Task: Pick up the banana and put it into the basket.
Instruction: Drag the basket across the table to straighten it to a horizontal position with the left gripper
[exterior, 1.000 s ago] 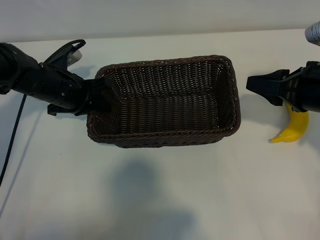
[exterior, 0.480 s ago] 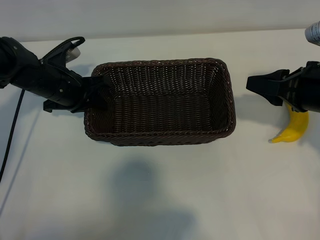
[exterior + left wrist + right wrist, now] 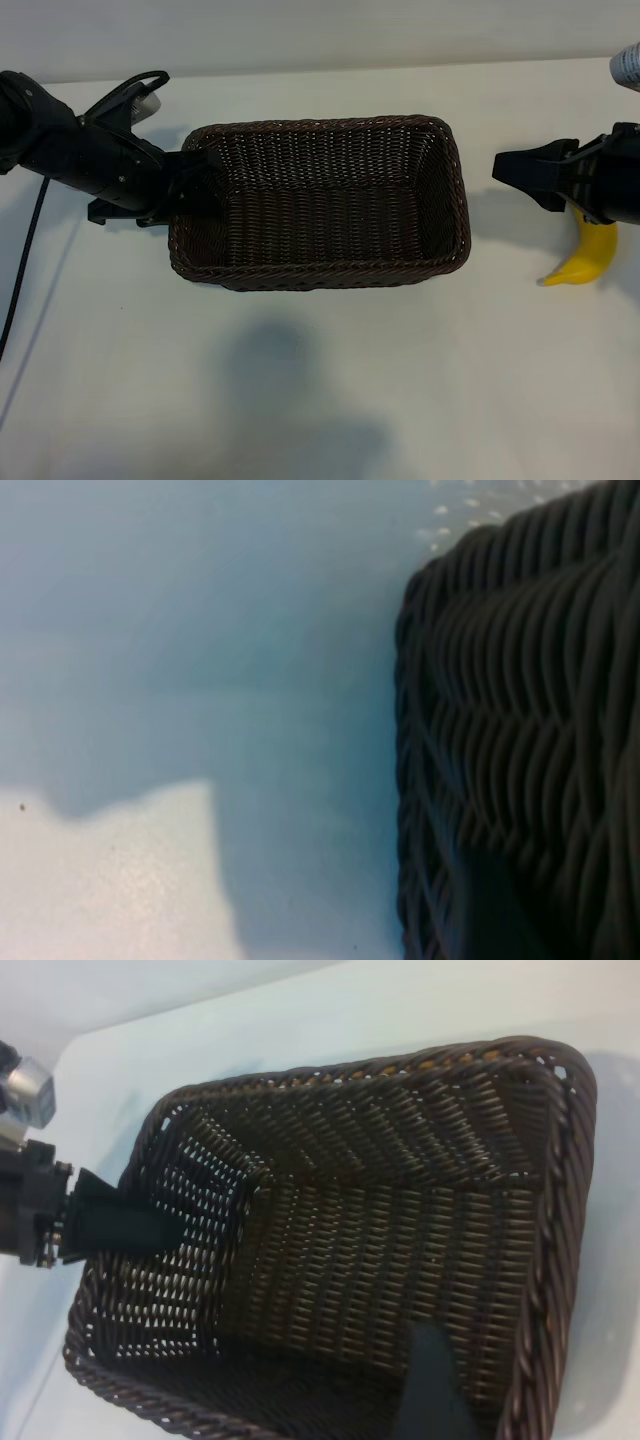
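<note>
The dark brown wicker basket (image 3: 320, 126) lies flat in the middle of the white table, with nothing in it. My left gripper (image 3: 188, 186) is at its left short wall, where the left wrist view shows the weave (image 3: 520, 730) very close. The right wrist view looks into the basket (image 3: 400, 1210) and shows the left gripper (image 3: 120, 1225) against that far wall. The yellow banana (image 3: 588, 260) lies on the table at the far right, its upper part hidden under my right arm. My right gripper (image 3: 515, 180) hovers open and empty, pointing at the basket's right end.
The pale, bottle-like object (image 3: 628, 62) at the back right is the camera on my right arm. A black cable (image 3: 25, 270) trails down the table on the left. Bare table lies in front of the basket and between the basket and the banana.
The basket came down and shifted a little left with the left arm, from tilted to flat. In the last half second it stayed still. The right arm has not moved.
</note>
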Available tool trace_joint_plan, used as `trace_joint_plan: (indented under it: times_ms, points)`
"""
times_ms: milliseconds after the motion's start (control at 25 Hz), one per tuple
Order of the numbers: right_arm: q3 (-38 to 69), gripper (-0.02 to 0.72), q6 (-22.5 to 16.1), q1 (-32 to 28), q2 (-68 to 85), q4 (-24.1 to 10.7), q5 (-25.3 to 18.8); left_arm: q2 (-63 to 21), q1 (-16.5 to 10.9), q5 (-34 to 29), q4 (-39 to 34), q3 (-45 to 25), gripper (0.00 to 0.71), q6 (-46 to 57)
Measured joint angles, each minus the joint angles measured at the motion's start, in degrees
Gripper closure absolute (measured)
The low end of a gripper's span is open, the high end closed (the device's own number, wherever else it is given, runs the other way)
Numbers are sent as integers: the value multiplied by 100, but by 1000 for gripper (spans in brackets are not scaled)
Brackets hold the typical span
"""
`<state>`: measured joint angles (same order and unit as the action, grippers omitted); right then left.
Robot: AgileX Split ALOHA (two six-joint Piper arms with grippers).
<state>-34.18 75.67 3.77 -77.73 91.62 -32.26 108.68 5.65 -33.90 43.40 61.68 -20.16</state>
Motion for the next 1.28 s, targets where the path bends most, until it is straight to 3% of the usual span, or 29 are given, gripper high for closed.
trace_joint_plan:
  times_ms: [240, 520, 1280]
  points:
    - [0, 191, 0, 0, 0, 0, 0, 0, 0, -7, 4, 0, 252, -18]
    - [0, 191, 0, 0, 0, 0, 0, 0, 0, 25, 4, 0, 189, -92]
    - [0, 191, 0, 0, 0, 0, 17, -1023, 0, -401, -568, 5, 182, -38]
